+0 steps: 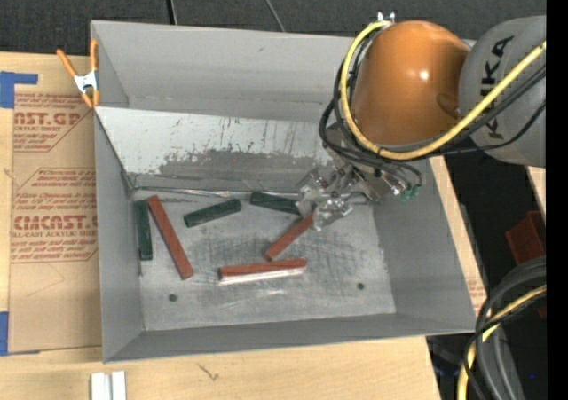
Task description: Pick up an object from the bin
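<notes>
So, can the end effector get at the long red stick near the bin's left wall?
Probably yes: the long red stick lies flat, nothing on it, with bare bin floor beside it.

Can't see the upper end of the red-brown stick (286, 241) under the gripper (323, 206) right of centre, nor the right end of the dark green stick (273, 202) behind it, with the gripper's top buried beneath the orange cover (404, 83) and the arm (519, 88) chopped off at the right edge.
</notes>
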